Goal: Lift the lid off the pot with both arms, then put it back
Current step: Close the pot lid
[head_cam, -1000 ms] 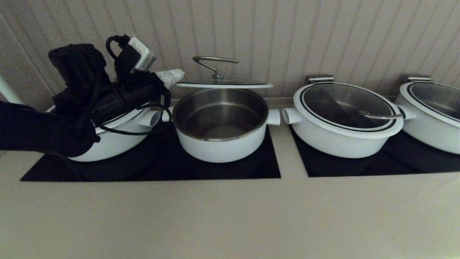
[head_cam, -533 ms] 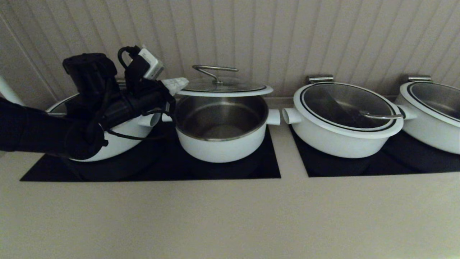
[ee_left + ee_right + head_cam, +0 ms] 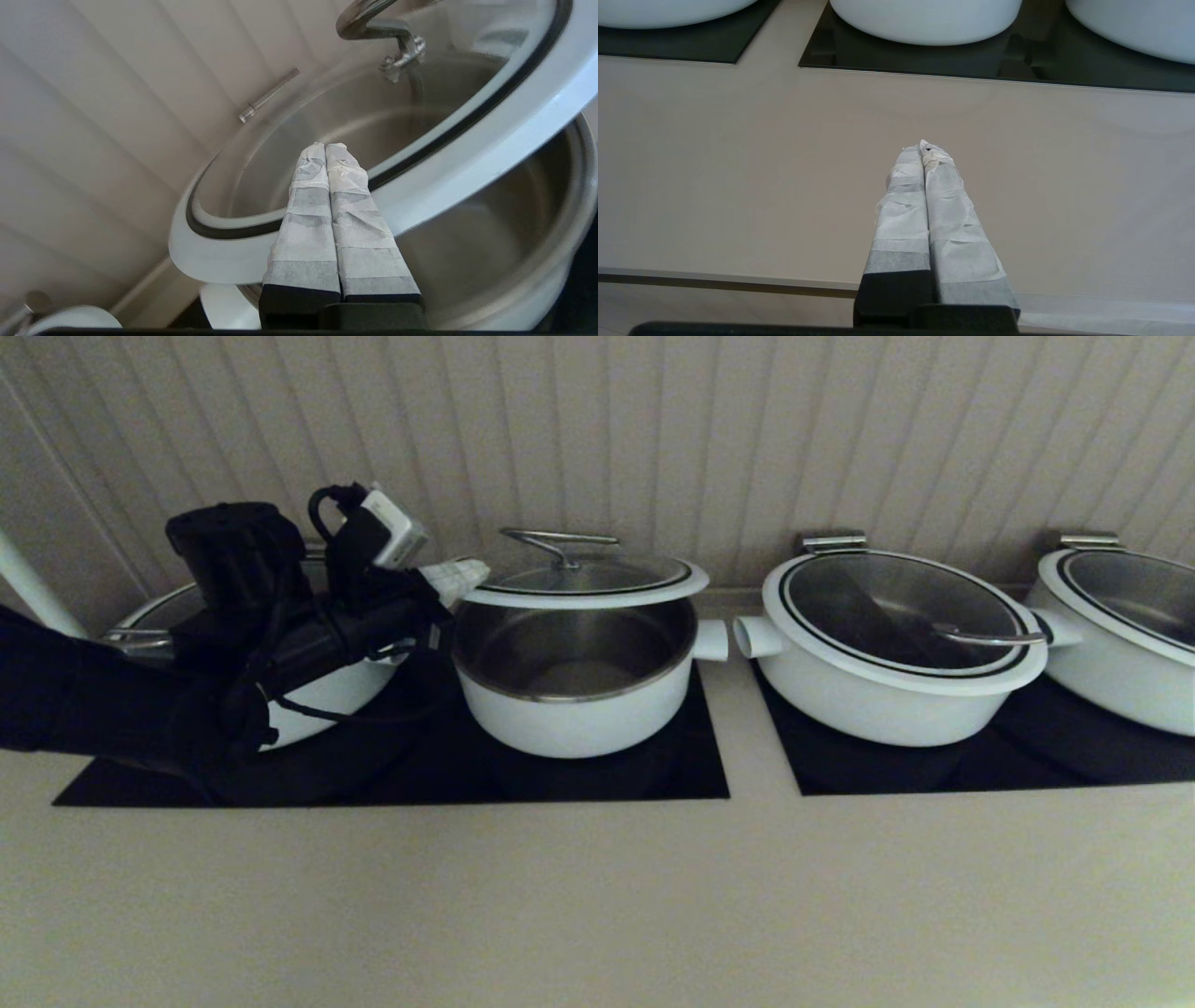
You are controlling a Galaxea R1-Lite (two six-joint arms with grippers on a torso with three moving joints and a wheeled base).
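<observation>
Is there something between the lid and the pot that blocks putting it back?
Nothing visible does. The lid, with the left tool at its rim, hangs just above the pot, whose steel inside looks empty.

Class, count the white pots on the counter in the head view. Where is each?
4. One far left behind the left arm, the open pot beside it, a lidded pot further right, one cut off at the right edge.

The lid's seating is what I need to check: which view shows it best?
The head view: the whole lid shows tilted above the pot, the shut left pincer at its edge. The left wrist view shows only part of its rim; the right wrist view shows none.
</observation>
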